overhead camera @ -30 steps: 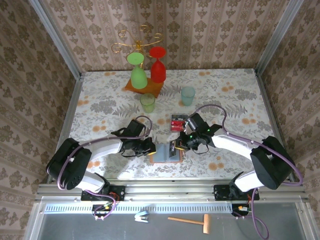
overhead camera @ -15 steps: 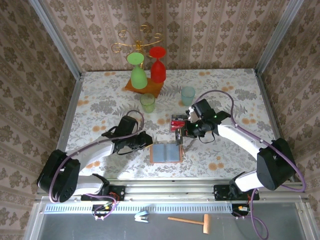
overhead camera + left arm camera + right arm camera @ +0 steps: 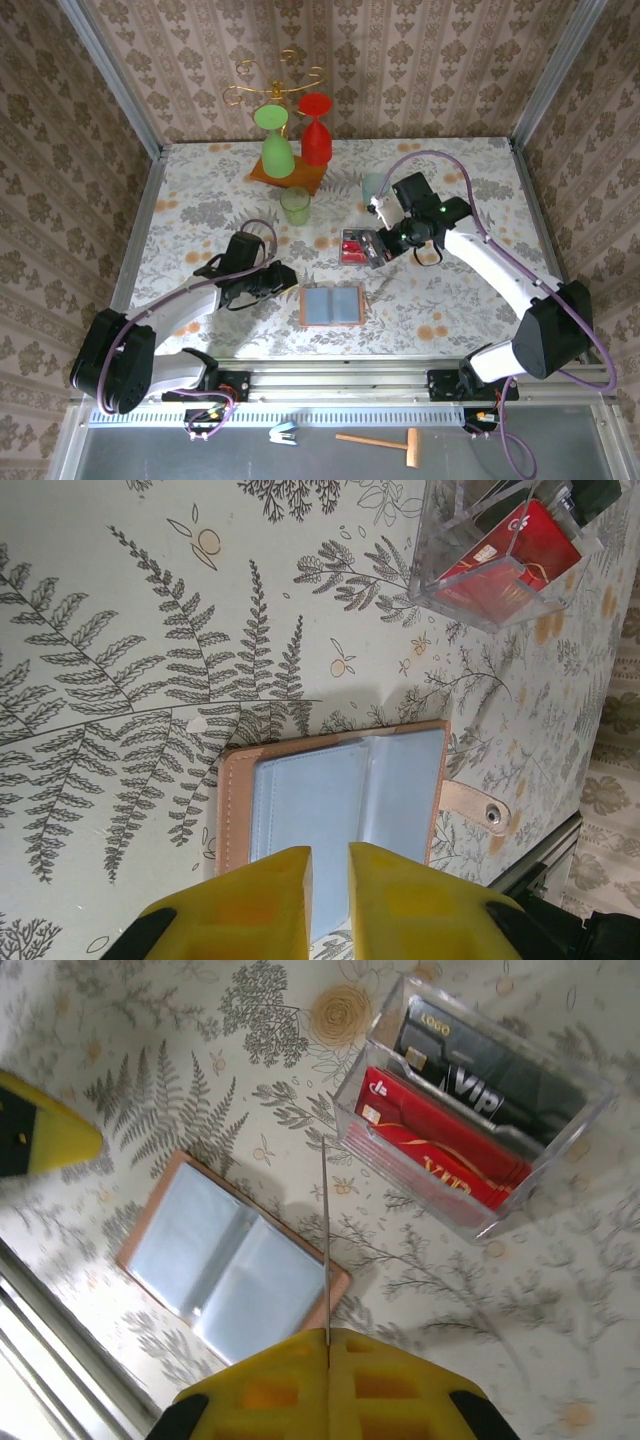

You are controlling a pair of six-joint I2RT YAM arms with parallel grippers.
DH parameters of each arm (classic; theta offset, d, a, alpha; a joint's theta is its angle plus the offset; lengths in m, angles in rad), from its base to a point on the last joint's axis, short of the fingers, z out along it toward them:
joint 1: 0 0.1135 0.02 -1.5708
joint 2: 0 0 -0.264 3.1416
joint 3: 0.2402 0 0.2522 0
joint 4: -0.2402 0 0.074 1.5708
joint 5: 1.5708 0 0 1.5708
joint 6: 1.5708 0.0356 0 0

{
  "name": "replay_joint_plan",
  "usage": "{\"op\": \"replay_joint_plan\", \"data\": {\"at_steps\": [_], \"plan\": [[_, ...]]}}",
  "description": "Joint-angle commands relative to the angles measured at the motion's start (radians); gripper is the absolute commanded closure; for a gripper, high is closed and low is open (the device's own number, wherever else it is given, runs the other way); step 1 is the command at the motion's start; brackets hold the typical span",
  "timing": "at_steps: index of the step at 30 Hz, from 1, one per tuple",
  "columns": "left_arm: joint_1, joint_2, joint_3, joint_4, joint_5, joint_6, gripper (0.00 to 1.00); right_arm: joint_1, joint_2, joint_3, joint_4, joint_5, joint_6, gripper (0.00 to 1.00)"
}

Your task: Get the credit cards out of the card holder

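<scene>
Fern-print tabletop [image 3: 120, 600]: card holder [image 3: 345, 790] beside slightly parted left claw [image 3: 328, 854]; right claw [image 3: 328, 1340] clenched on card [image 3: 325, 1240].

One card holder [image 3: 331, 305], one clear box [image 3: 440, 550], at least three credit cards [image 3: 440, 1150], two cups [image 3: 295, 205], two goblets [image 3: 278, 150]

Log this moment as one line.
left gripper: slightly open, empty, beside card holder | right gripper: shut on credit card, edge-on | card holder: open, lying flat | clear box: red and black cards

robot test booth — wallpapered walls [image 3: 400, 70], aluminium frame [image 3: 112, 80]
</scene>
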Motion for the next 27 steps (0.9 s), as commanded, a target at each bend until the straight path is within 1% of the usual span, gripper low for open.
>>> {"op": "replay_joint_plan", "data": {"at_steps": [1,12,18,20,27], "plan": [[0.015,-0.018,0.004,-0.023,0.016,0.033,0.82,-0.01,0.031,0.068,-0.104,0.068,-0.236,1.0],[0.043,-0.031,0.004,-0.057,0.023,0.05,0.8,-0.026,0.106,0.201,-0.238,0.098,-0.667,1.0],[0.051,-0.011,0.021,-0.08,0.032,0.063,0.8,-0.027,0.245,0.349,-0.337,0.09,-0.78,1.0],[0.084,-0.004,0.027,-0.085,0.033,0.066,0.8,-0.027,0.311,0.429,-0.394,0.088,-0.802,1.0],[0.138,0.033,0.053,-0.116,0.055,0.099,0.8,-0.026,0.524,0.695,-0.537,0.084,-0.846,1.0]]}}
